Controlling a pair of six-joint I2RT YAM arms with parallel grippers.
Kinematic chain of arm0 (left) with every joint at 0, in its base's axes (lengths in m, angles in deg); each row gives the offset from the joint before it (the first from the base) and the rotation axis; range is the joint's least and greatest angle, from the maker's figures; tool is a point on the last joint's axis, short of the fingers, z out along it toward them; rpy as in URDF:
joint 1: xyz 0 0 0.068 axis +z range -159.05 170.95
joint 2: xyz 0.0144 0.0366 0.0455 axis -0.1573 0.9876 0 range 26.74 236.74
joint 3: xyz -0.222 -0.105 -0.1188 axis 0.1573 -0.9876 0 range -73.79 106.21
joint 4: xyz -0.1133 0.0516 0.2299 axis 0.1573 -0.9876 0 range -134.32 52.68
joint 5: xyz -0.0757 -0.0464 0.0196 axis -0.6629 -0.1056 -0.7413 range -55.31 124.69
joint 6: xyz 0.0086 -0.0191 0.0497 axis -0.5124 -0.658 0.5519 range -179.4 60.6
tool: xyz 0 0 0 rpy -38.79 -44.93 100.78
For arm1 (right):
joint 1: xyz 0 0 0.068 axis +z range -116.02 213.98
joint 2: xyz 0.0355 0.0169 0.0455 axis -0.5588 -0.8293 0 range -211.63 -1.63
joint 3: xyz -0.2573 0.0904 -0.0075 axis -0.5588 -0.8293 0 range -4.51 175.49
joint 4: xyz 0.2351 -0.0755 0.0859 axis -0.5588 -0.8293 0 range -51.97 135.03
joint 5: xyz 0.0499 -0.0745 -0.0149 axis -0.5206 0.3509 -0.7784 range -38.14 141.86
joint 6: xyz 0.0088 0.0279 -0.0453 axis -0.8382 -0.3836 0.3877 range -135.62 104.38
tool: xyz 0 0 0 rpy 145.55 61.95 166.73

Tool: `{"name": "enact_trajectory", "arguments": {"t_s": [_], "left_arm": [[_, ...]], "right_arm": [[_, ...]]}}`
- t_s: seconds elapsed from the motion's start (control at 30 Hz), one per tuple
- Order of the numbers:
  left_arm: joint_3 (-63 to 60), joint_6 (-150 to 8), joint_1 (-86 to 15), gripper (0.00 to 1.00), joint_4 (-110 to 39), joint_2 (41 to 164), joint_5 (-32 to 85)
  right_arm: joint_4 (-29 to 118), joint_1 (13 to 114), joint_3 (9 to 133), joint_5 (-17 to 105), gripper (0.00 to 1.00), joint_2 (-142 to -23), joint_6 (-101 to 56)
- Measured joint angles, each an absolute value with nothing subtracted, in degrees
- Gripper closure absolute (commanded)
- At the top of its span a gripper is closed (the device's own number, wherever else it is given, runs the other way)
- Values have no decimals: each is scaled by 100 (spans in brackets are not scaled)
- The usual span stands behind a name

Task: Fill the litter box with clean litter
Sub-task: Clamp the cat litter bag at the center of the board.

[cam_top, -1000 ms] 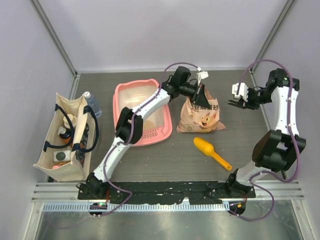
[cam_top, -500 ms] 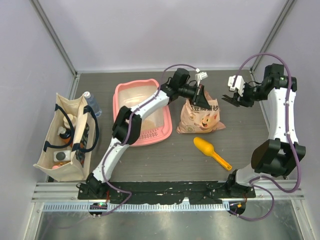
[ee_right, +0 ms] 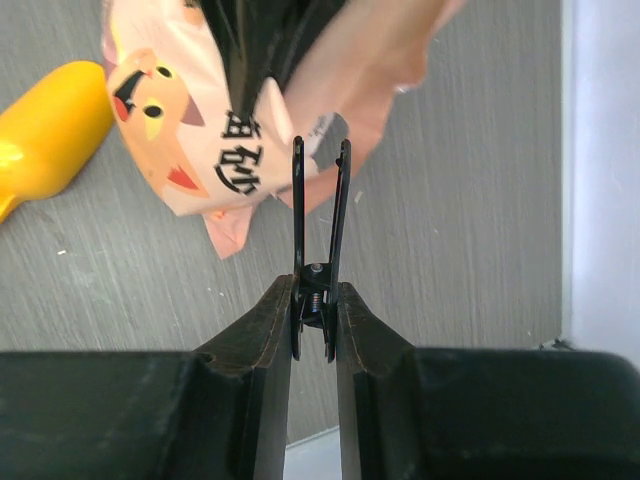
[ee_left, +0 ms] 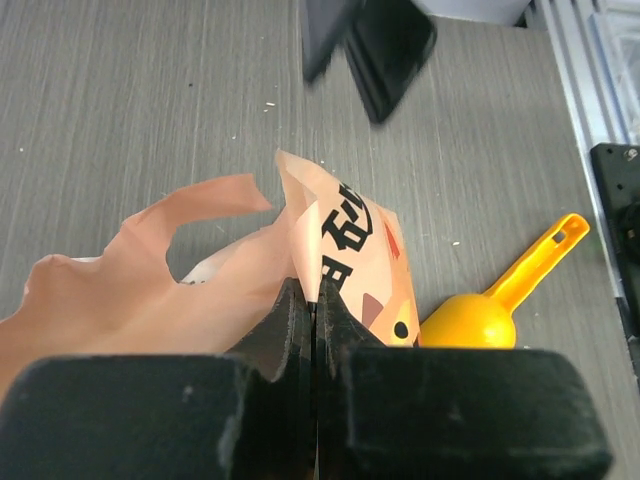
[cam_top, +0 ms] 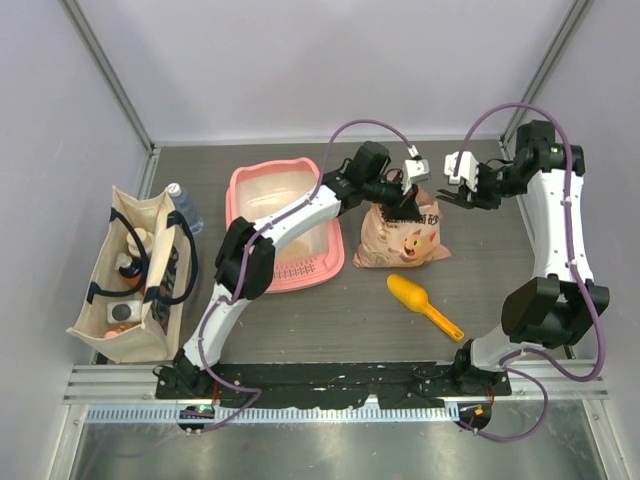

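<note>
The step in hand looks like opening the bag, with nothing poured yet. The left pincer [ee_left: 315, 295] is shut tight on the top edge of the peach-coloured plastic bag with the cartoon cat [cam_top: 405, 235] and holds that flap up, while the bag's base rests on the grey wood-grain tabletop [cam_top: 350, 320]. The right pincer [ee_right: 315, 290] is clamped on a small pair of black spring-loaded scissors. It is just beside the bag's upper right corner, and the scissors' two blades point toward the bag. Whether the blades touch the plastic I cannot tell.

The large rectangular pink plastic litter box [cam_top: 305, 280] lies just to the left of the bag, with the left arm stretched across above it. Its floor looks pale, and I cannot make out any granules there. The clean litter itself does not show, so I judge it is still inside the bag. A yellow-orange plastic scoop [cam_top: 425, 305] lies on the tabletop near the bag's front, untouched.

The next move probably calls for the right arm to set the scissors down away from the box. It could then take the other lip of the bag to spread the mouth, and after that the bag can be tipped over the box, or the scoop used.
</note>
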State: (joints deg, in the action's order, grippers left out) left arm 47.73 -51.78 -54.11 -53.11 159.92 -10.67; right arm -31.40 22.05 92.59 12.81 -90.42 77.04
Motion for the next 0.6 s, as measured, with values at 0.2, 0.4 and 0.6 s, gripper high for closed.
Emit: {"name": "enact_trajectory", "arguments": {"t_s": [0.2, 0.4, 0.6], "left_arm": [[4768, -4618, -5459, 100, -5521, 15911, -897], [4924, -4756, -5433, 100, -5746, 15938, -947], [5188, -5364, -5328, 100, -6036, 16082, -1109]], "right_arm": [[-3192, 2393, 9038, 1277, 99, -9101, 7226], [-2860, 1897, 9034, 1078, 99, -9276, 5962], [-2361, 1775, 8302, 1520, 98, -8996, 5866]]}}
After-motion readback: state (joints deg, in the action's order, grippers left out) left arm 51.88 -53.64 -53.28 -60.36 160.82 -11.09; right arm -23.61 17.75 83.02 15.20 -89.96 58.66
